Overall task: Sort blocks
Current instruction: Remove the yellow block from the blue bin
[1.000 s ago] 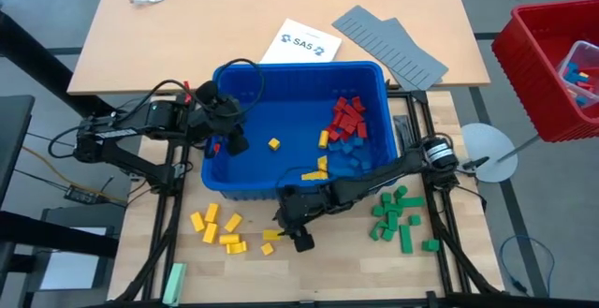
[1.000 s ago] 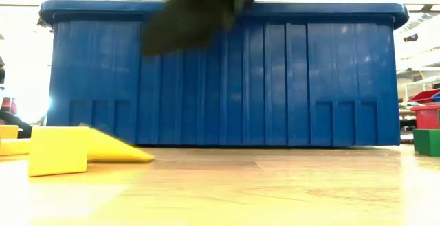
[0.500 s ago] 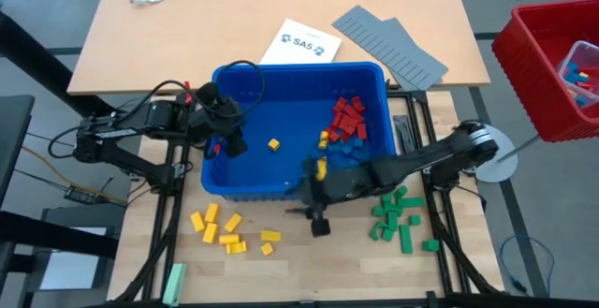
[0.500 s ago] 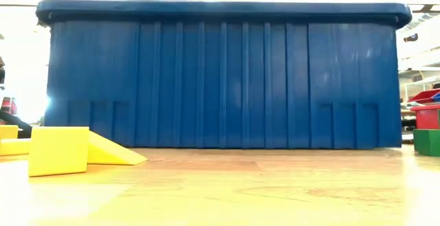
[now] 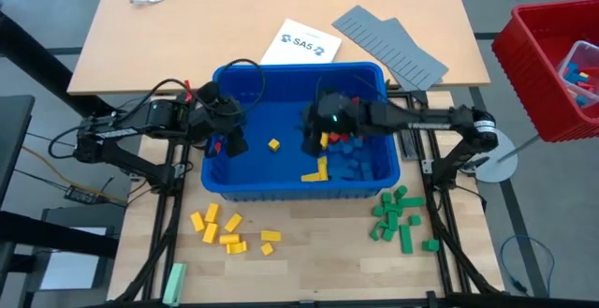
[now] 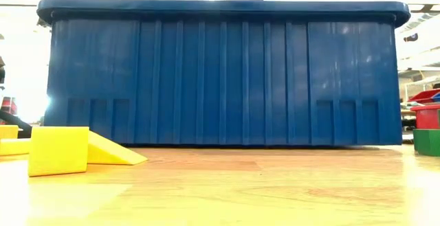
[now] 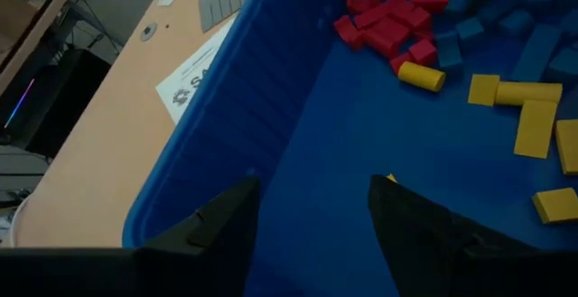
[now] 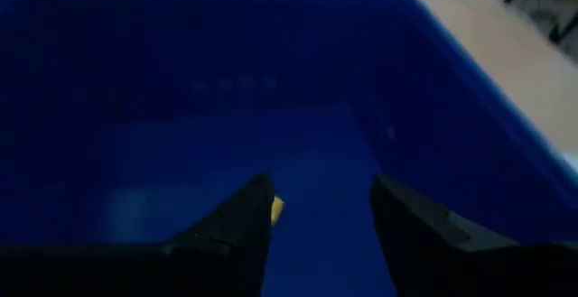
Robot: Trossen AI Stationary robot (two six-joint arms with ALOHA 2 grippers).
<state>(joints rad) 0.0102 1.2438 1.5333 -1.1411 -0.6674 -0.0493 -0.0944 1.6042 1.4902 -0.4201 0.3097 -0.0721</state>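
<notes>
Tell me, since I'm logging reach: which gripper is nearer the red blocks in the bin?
Right. The right gripper hangs over the blue bin just beside the red blocks; the left gripper sits at the bin's opposite end.

Left gripper (image 7: 312,220) over the blue bin (image 7: 271,89), fingers (image 7: 217,225) parted, nothing between. Red blocks (image 7: 384,22) heaped toward the bin's far end, blue blocks (image 7: 528,26) alongside, yellow blocks (image 7: 528,121) scattered on the floor nearer.
</notes>
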